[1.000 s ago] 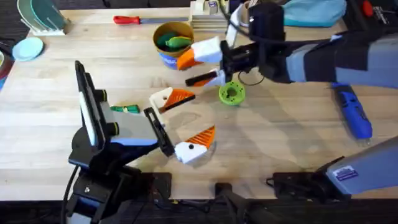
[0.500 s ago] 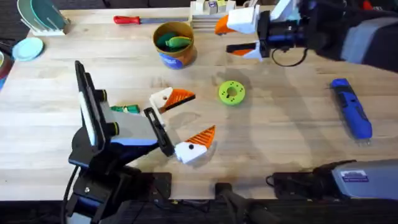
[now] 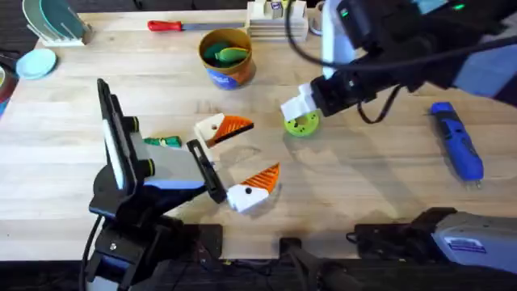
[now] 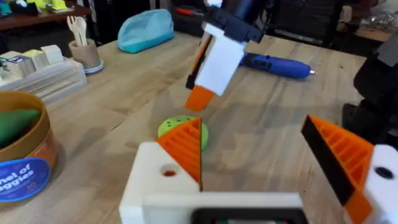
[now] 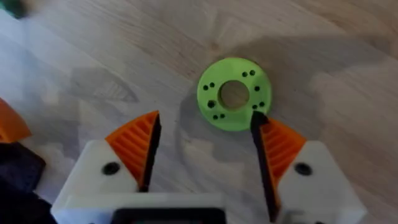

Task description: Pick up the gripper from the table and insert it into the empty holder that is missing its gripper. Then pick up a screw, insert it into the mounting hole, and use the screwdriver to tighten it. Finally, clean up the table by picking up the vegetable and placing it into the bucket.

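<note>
**Right arm.** The right arm reaches from the near right corner across the middle of the table (image 3: 380, 186), with the wrist bent so the right tool (image 5: 205, 124) points straight down. The tool is released. Its two orange-padded fingers stand wide apart and hold nothing. It hangs above the lime-green disc (image 5: 227, 67), with one fingertip over the disc's rim and the other beside the disc. Judgement: the disc's small holes suggest a screw rack, so this pose suits lining up for a screw pick. Whether any hole holds a screw cannot be told.

**Left arm.** The left arm lies low along the near left part of the table, forearm level, presenting the left tool (image 3: 260, 147) sideways toward the table's middle. The tool is released and spread wide, with nothing between its fingers. Judgement: this pose offers the mounts and their screw holes to the other arm.

**Task items.**
- The holder (image 3: 210, 129), on the far side of the left tool, carries an orange gripper (image 3: 236, 125). Whether it is fastened cannot be told.
- The screwdriver (image 3: 456, 145) lies near the right edge, well apart from both tools.
- The vegetable (image 3: 164, 141) lies just beside the left arm.
- The bucket (image 3: 226, 73) stands near the far edge and contains green items.
</note>
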{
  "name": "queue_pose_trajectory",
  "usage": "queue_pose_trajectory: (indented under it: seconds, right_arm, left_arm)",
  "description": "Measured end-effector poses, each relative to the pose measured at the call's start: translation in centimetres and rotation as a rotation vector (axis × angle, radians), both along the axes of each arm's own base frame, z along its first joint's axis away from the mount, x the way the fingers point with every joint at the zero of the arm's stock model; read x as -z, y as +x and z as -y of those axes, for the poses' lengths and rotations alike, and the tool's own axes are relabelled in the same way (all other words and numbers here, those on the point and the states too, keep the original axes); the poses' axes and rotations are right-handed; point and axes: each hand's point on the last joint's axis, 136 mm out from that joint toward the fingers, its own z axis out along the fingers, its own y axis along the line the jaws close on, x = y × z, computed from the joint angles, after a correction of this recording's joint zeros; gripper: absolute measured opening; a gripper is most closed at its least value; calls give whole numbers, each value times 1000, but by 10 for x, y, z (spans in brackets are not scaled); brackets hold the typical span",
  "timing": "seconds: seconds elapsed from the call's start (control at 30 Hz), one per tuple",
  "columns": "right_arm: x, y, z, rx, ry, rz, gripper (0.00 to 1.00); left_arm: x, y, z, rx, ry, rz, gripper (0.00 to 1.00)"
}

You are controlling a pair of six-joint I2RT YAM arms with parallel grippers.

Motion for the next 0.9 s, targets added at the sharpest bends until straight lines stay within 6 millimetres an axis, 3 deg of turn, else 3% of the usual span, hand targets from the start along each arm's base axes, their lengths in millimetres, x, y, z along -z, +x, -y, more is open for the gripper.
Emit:
queue_pose_trajectory:
  seconds: [0.13, 0.4, 0.53, 0.9]
  right_arm:
    - [16, 1, -8, -52, -79, 16, 705]
    - [50, 0, -15, -104, -217, 6, 521]
    - [61, 0, -19, -122, -257, 11, 298]
    - [71, 3, -19, -121, -285, 8, 283]
  left_arm:
    - [0, 0, 0, 0, 0, 0, 993]
    - [0, 0, 0, 0, 0, 0, 993]
    - [0, 0, 0, 0, 0, 0, 993]
    - [0, 0, 0, 0, 0, -1, 993]
